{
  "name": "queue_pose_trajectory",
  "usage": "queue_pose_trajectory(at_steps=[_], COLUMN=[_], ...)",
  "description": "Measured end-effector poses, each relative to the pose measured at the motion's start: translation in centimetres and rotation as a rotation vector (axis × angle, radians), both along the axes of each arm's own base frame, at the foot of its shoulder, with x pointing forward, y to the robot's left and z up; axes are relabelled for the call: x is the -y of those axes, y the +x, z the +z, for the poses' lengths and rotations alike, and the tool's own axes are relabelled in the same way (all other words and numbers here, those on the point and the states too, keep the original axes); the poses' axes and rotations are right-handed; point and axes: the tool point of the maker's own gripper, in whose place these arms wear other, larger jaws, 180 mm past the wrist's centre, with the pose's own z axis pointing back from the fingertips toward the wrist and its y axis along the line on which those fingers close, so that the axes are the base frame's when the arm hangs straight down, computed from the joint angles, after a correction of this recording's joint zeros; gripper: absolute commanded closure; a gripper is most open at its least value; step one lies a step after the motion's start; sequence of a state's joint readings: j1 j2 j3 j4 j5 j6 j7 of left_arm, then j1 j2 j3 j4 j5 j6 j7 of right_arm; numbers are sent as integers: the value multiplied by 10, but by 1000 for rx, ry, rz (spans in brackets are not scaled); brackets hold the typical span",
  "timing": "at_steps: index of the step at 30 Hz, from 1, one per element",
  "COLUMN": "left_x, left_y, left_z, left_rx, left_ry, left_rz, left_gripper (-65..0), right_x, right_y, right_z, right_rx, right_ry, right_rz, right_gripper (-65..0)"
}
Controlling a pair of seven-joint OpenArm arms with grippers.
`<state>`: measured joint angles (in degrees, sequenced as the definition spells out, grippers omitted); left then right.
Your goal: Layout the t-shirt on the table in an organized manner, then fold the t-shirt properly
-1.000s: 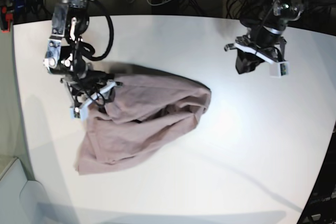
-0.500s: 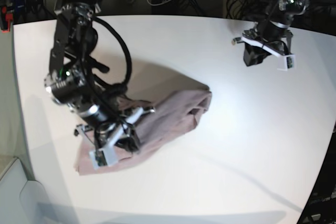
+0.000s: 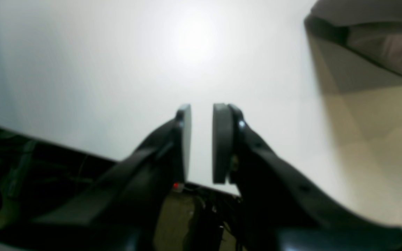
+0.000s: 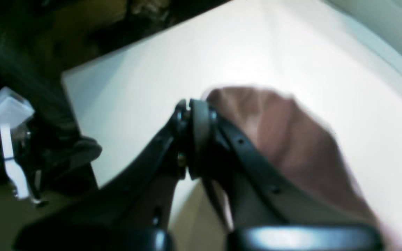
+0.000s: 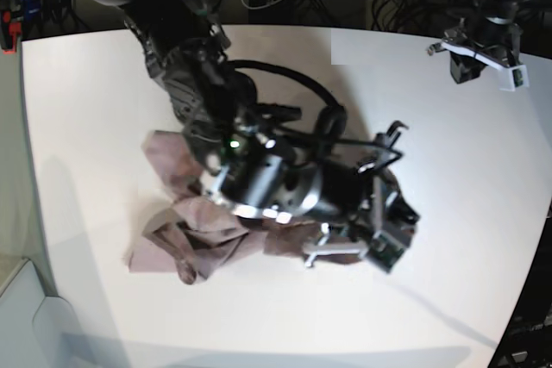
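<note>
Right claw (image 4: 190, 104) now across the table (image 5: 78, 92), clamped on the t-shirt (image 5: 224, 243); left claw (image 3: 201, 115) narrowly parted.

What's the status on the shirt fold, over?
Right gripper shut on the t-shirt, dragging it across the table. Left gripper slightly open, empty, parked far off. Shirt bunched, not laid flat. Right arm hides much of it.

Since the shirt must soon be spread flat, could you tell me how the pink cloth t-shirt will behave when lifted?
The dusty-pink cloth t-shirt lies crumpled in soft folds, so it will probably droop and bunch, not hold shape. It looks thin, likely light. On the glossy white table it may slide when dragged.
</note>
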<state>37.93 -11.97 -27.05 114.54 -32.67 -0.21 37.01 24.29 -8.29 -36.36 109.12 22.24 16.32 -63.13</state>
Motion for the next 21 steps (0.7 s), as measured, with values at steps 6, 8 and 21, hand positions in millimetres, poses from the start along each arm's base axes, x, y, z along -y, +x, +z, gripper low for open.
queue_pose_trajectory(at_steps=[6,8,21], left_x=[-11,-10,-7], left_y=[-20,-23,-33], left_z=[-5,-7,-12], left_rx=[-46,-54,-80], left_ry=[20,14,5], left_rz=[29,30,31], left_gripper=[-108,-108,-108], right_x=[-34,-36,-40], right_y=[19,33,117], right_z=[14,11,15], right_rx=[171,176,248], right_ry=[27,13,-8], right_rz=[41,32,-28], right_gripper=[0,0,-152])
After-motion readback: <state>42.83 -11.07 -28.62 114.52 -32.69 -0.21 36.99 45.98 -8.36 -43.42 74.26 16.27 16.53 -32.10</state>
